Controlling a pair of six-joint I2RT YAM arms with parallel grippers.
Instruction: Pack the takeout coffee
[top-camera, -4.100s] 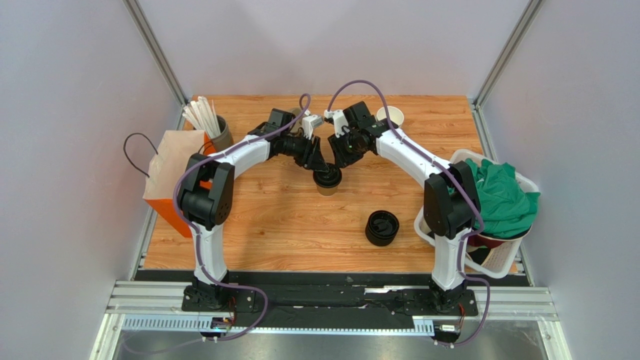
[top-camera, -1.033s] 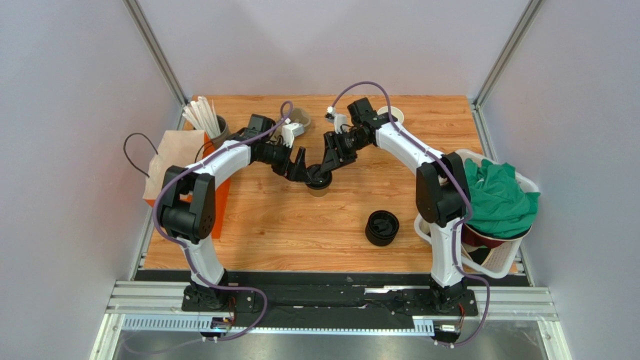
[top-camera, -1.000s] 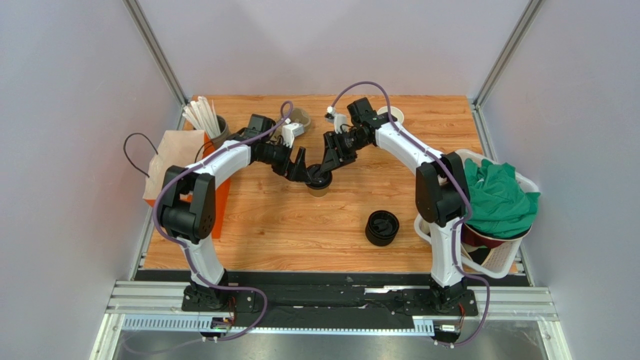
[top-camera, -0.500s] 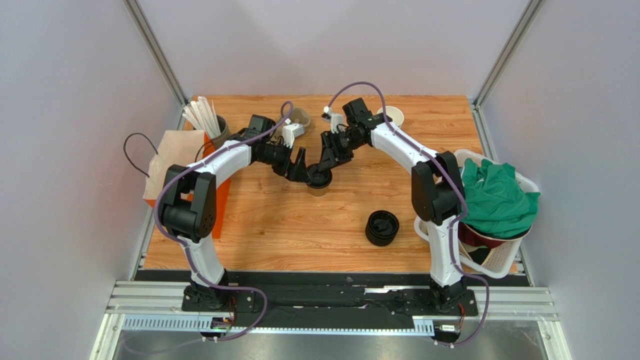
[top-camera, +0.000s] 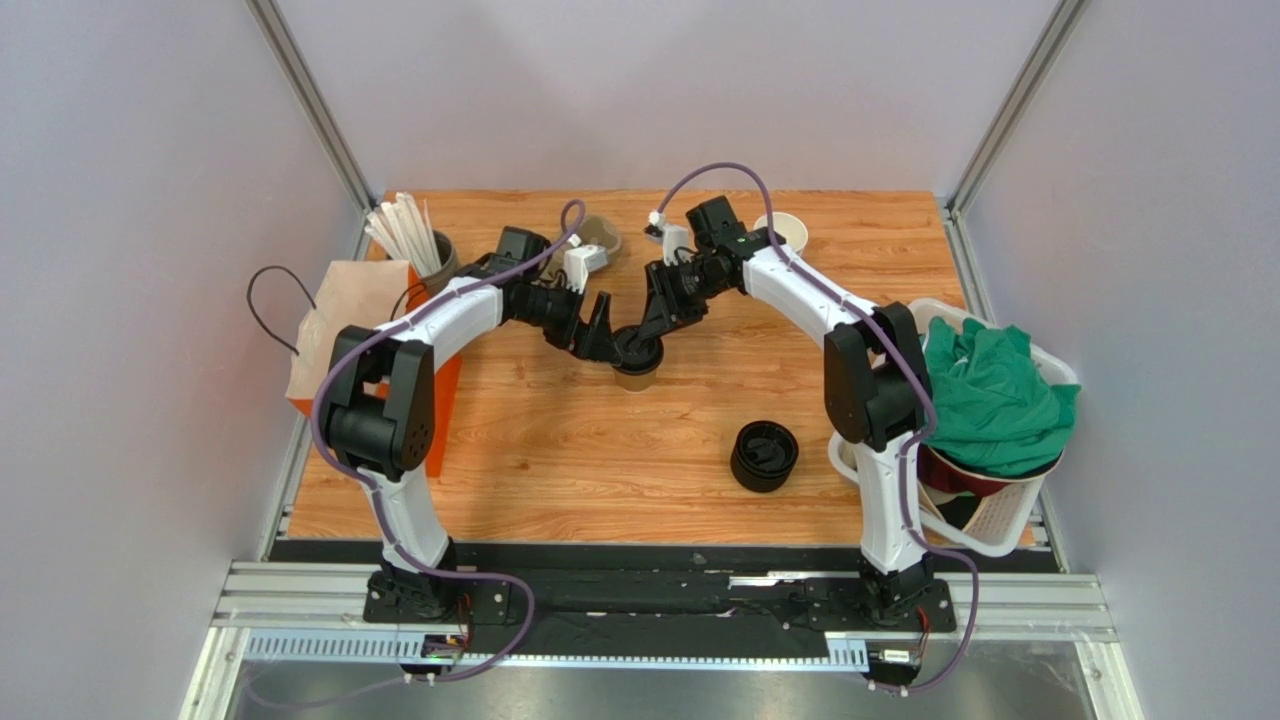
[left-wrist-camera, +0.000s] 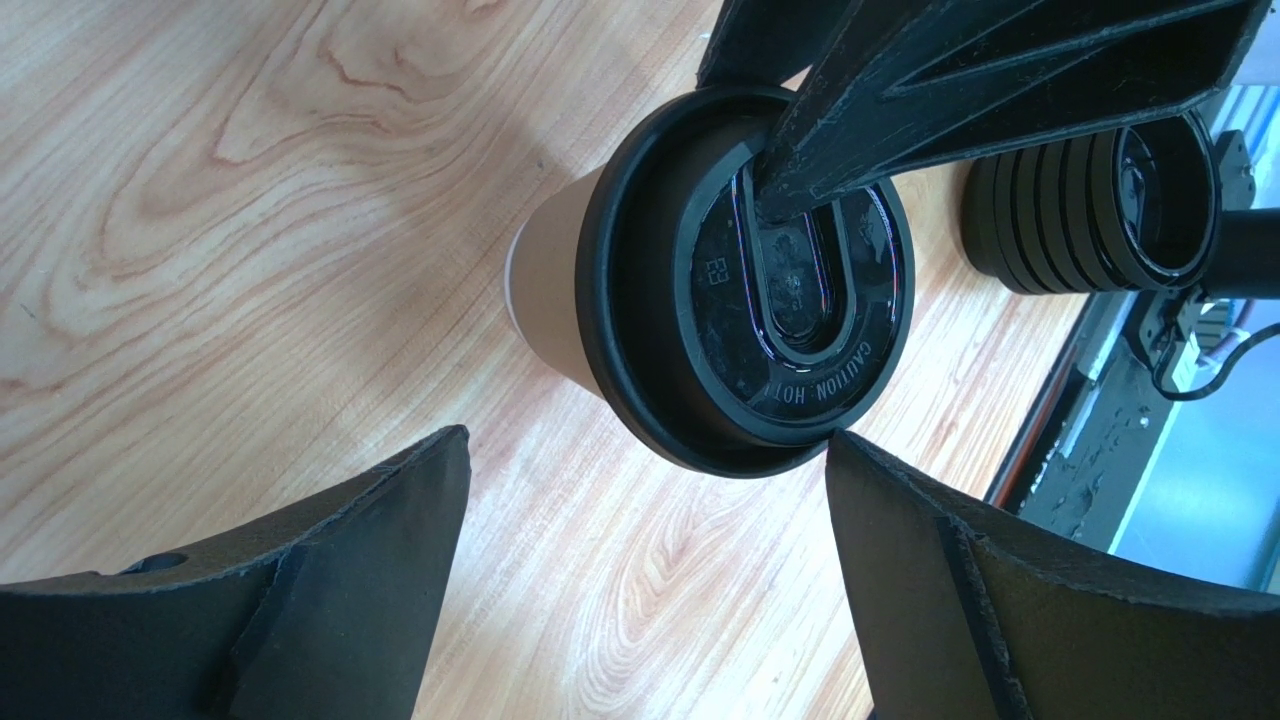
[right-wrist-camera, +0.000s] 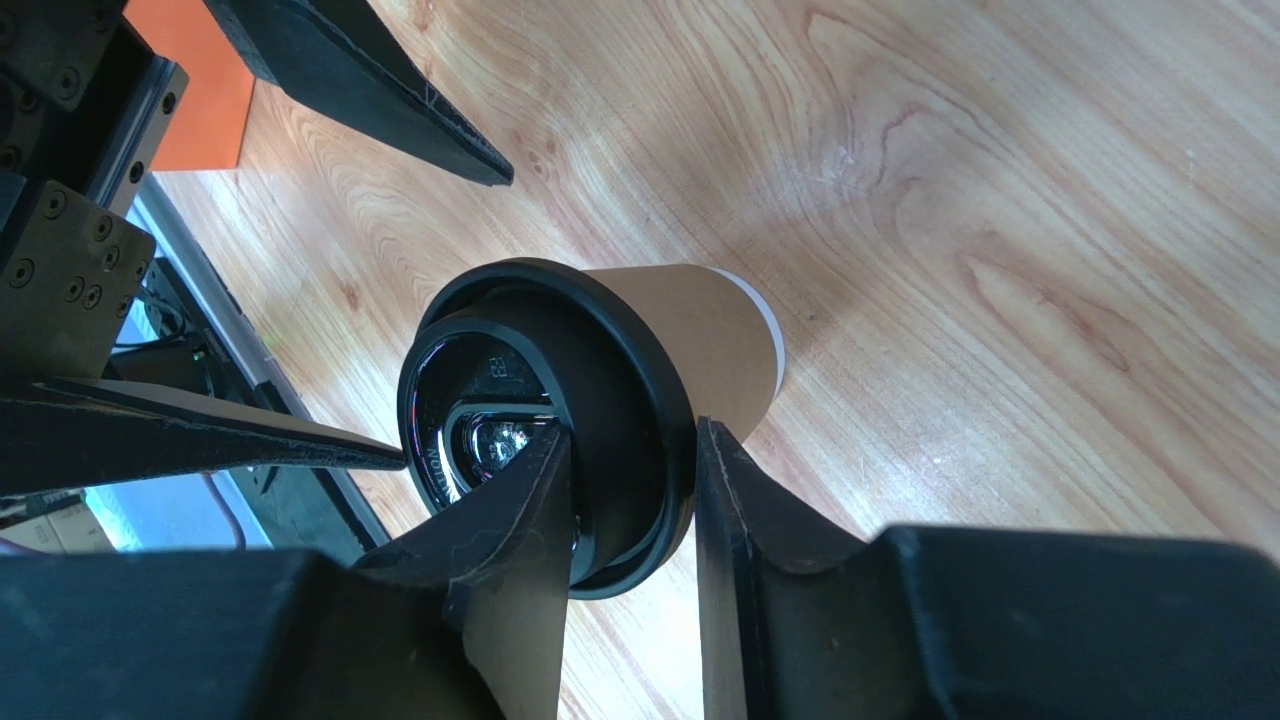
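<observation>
A wooden tabletop (top-camera: 571, 450) is seen. Toward its near right a stack of black lids (top-camera: 765, 455) is placed. At the left edge a paper bag (top-camera: 334, 323), brown and orange, is set, with a holder of white sticks (top-camera: 409, 240) behind it. A white-lined cup (top-camera: 783, 231) is stood at the far edge. Beyond the right edge, a white basket (top-camera: 992, 510) is filled with green cloth (top-camera: 999, 393).

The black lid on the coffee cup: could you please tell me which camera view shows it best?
Left wrist view: the lid faces the camera, embossed lettering legible. Right wrist shows it obliquely, its rim between the right hand's fingers. Top external shows only a small dark disc.
</observation>
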